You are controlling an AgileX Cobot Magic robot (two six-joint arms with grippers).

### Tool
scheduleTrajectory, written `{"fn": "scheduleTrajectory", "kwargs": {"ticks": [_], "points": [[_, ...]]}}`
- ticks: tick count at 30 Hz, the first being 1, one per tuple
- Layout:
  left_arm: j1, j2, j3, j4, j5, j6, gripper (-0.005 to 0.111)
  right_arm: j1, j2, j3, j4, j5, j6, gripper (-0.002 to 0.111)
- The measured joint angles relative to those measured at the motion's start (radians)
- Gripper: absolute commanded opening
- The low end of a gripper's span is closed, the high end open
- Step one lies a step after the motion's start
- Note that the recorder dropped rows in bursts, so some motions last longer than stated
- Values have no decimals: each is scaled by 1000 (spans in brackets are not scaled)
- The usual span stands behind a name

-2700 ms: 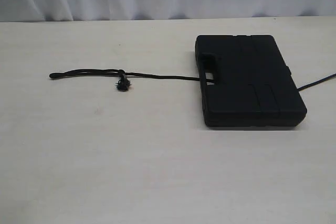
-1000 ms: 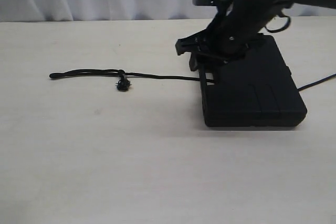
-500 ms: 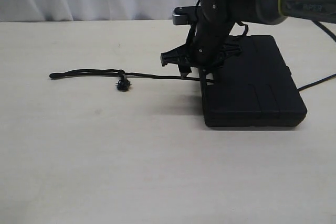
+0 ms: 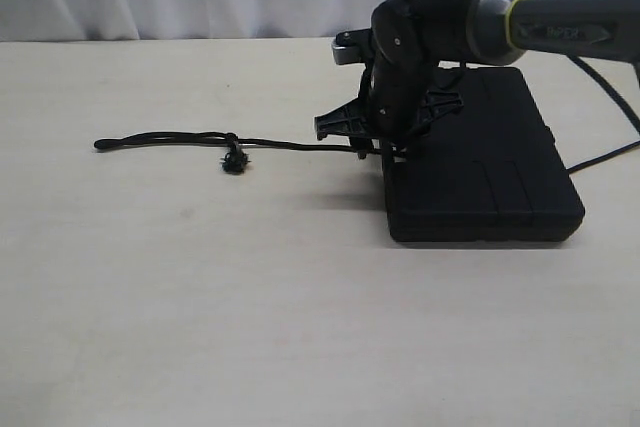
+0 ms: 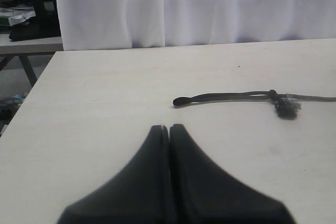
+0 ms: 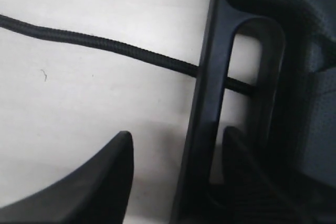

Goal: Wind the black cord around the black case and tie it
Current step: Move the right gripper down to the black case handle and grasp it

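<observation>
The black cord (image 4: 300, 144) lies almost straight across the pale table (image 4: 250, 297). Its doubled loop end (image 4: 150, 139) is out to the left, and a small frayed knot (image 4: 233, 162) sits just on the near side of the line. Its right part passes under the handle bar at the left edge of the black case (image 4: 500, 167) and on beneath the case. More cord shows beyond the case's right side.

The right pincer (image 6: 176, 134) hangs over that left edge, where the cord runs under it. Its jaws stand wide apart and straddle the handle bar (image 6: 207, 103), with one finger (image 6: 100, 182) on the table side and the other in the slot. A gap shows between the outer finger and the bar, and nothing is gripped. The cord crosses a little beyond the fingertips, untouched.

The left pincer (image 5: 169, 127) has its fingers pressed together with nothing between them, apart from the cord.

The cord is thin and braided. The case is flat, rectangular, matte plastic with moulded ribs.
</observation>
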Motion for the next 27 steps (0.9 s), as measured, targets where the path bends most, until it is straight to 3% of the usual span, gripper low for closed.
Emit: {"fn": "scheduleTrajectory", "kwargs": {"ticks": [13, 23, 27], "points": [[0, 0, 0, 0, 0, 0, 0, 0, 56, 0, -20, -4, 14, 47], [0, 0, 0, 0, 0, 0, 0, -2, 56, 0, -39, 2, 29, 4], [0, 0, 0, 0, 0, 0, 0, -2, 56, 0, -35, 4, 37, 4]]}}
